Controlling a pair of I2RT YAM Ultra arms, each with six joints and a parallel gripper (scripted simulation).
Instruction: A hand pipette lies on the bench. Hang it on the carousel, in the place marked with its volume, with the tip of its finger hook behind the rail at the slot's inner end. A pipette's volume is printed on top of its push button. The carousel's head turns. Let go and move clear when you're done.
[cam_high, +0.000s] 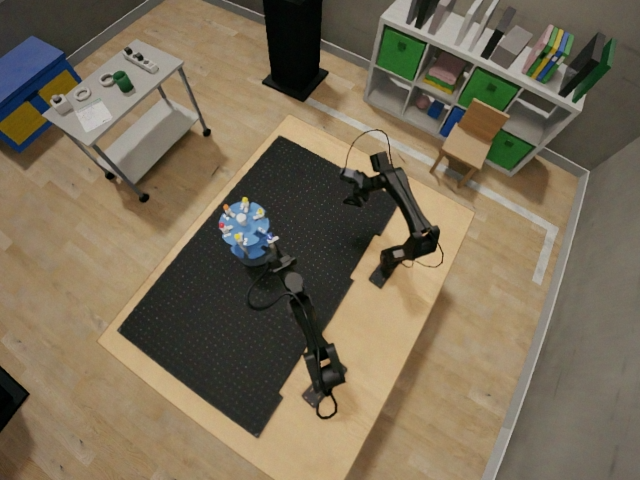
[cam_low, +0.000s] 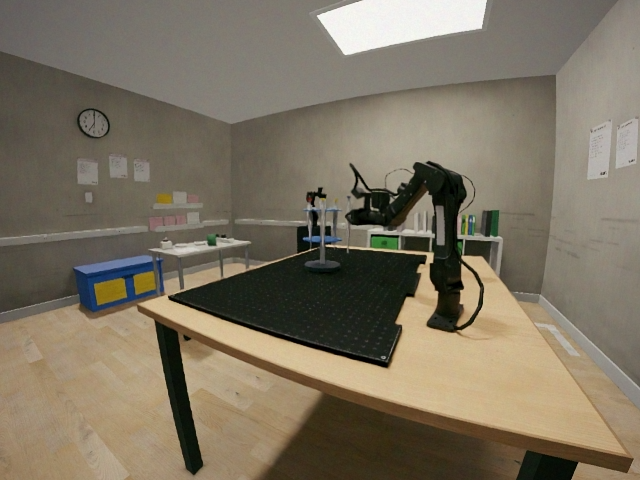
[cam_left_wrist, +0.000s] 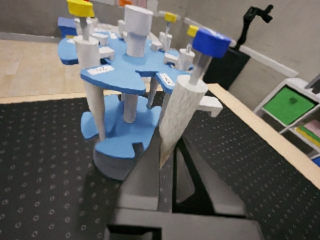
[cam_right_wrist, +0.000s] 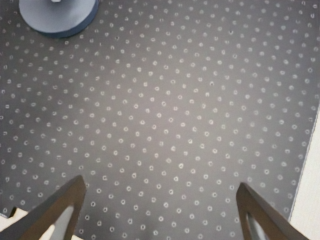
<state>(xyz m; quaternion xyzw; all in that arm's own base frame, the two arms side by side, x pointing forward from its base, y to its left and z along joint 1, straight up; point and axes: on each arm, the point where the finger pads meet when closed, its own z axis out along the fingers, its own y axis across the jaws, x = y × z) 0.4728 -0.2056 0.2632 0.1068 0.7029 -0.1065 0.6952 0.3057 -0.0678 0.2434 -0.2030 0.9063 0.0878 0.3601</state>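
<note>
The blue-buttoned hand pipette (cam_high: 272, 239) (cam_low: 348, 227) (cam_left_wrist: 180, 107) is grasped by the left gripper (cam_high: 274, 251) (cam_low: 349, 217) (cam_left_wrist: 167, 132), clear of the mat and just beside the pipette carousel (cam_high: 253, 225) (cam_low: 322, 262) (cam_left_wrist: 131, 67) (cam_right_wrist: 57, 17). It is held tip down, tilted in the left wrist view, with its finger hook (cam_left_wrist: 211, 105) directed away from the carousel's central column (cam_left_wrist: 136, 30). It has not been hung; whether it touches the carousel's edge cannot be told.

Around the head, five other pipettes are seen hanging: three yellow-buttoned, one orange-buttoned and one red-buttoned. The nearest yellow-buttoned pipette (cam_high: 239, 238) (cam_left_wrist: 89, 55) is passed at one side of the open front slot, and the held one stands near the other side, so the approach is flanked. White labels are fixed to the upper disc, but their print is too small to be read.

The right gripper (cam_high: 353, 200) (cam_right_wrist: 160, 184) is spread wide with nothing held, above the black perforated mat (cam_high: 196, 310) (cam_low: 289, 299) (cam_left_wrist: 40, 160) (cam_right_wrist: 160, 125), well apart from the carousel. The mat is carried by the wooden table (cam_high: 382, 330) (cam_low: 491, 361). Beyond it, a trolley (cam_high: 188, 93), a cube shelf (cam_high: 373, 77) and a wooden chair (cam_high: 469, 147) are seen, all off the table.
</note>
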